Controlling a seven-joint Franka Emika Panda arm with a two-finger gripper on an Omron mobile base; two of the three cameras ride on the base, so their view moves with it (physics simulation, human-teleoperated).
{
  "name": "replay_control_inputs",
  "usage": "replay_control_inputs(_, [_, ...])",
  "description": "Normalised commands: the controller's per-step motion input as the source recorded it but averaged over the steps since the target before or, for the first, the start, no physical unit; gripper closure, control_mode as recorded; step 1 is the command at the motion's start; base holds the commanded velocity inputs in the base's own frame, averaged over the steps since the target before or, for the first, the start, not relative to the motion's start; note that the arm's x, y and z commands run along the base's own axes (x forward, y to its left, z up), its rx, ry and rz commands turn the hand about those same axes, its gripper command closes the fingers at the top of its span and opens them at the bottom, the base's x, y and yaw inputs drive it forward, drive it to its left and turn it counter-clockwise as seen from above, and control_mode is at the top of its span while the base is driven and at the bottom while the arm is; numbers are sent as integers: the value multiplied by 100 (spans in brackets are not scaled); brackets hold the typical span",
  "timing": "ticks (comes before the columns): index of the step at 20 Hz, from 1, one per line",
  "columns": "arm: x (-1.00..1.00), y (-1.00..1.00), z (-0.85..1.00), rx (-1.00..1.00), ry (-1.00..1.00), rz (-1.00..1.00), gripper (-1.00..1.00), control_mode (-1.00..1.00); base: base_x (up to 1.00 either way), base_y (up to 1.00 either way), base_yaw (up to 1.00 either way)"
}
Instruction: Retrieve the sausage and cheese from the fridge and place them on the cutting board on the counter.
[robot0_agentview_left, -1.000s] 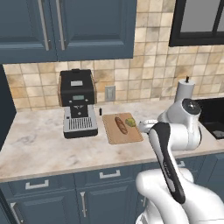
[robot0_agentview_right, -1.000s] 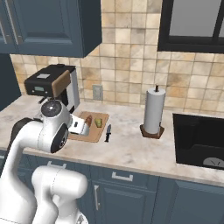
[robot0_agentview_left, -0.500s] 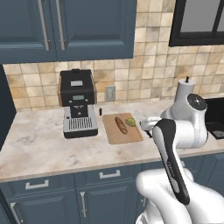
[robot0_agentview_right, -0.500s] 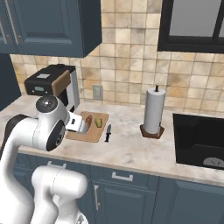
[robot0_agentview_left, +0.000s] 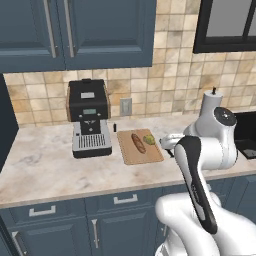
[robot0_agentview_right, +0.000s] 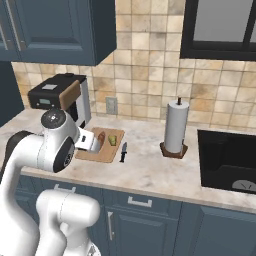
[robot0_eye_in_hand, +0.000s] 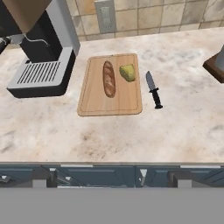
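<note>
From my seat I see the cutting board (robot0_eye_in_hand: 110, 85) lying flat on the counter (robot0_eye_in_hand: 109, 135), just to the right of the coffee machine (robot0_eye_in_hand: 41, 57) and in front of the wall outlet (robot0_eye_in_hand: 105, 15). On the board lie 2 things side by side without touching: the sausage (robot0_eye_in_hand: 109, 78), lengthwise along the board's left half, and the cheese (robot0_eye_in_hand: 127, 72) near the board's upper right corner. In the left base view the sausage (robot0_agentview_left: 138, 143) and cheese (robot0_agentview_left: 148, 138) lie in the same order on the board (robot0_agentview_left: 141, 147), and in the right base view I can make out the board (robot0_agentview_right: 100, 147) with the sausage (robot0_agentview_right: 101, 138) partly behind the arm and the cheese (robot0_agentview_right: 112, 140) beside it. A black-handled knife (robot0_eye_in_hand: 153, 90) rests on the counter just right of the board, apart from it, blade pointing toward the backsplash; in the right base view the knife (robot0_agentview_right: 123, 151) lies between the board and the paper towel holder (robot0_agentview_right: 175, 130). The dark sink (robot0_agentview_right: 227, 162) is well to the right. The gripper (robot0_agentview_left: 167, 143) hangs raised above the counter in front of the board, and I read its jaws as spread wide with nothing between them, though its fingers are hard to make out. Below the counter run the blue cabinets (robot0_agentview_left: 60, 227).
</note>
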Motion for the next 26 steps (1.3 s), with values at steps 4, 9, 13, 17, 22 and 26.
replay_control_inputs(4, [0, 0, 0, 0, 0, 0, -100, 100, 0, 0, 0])
replay_control_inputs(9, [0, 0, 0, 0, 0, 0, -100, 100, 0, 0, 0])
replay_control_inputs(13, [0, 0, 0, 0, 0, 0, -100, 100, -83, -11, -2])
replay_control_inputs(17, [0, 0, 0, 0, 0, 0, -100, 100, -61, -12, -25])
replay_control_inputs(22, [0, 0, 0, 0, 0, 0, -100, 100, 3, -1, -64])
replay_control_inputs(26, [0, 0, 0, 0, 0, 0, -100, 100, 11, 0, -76])
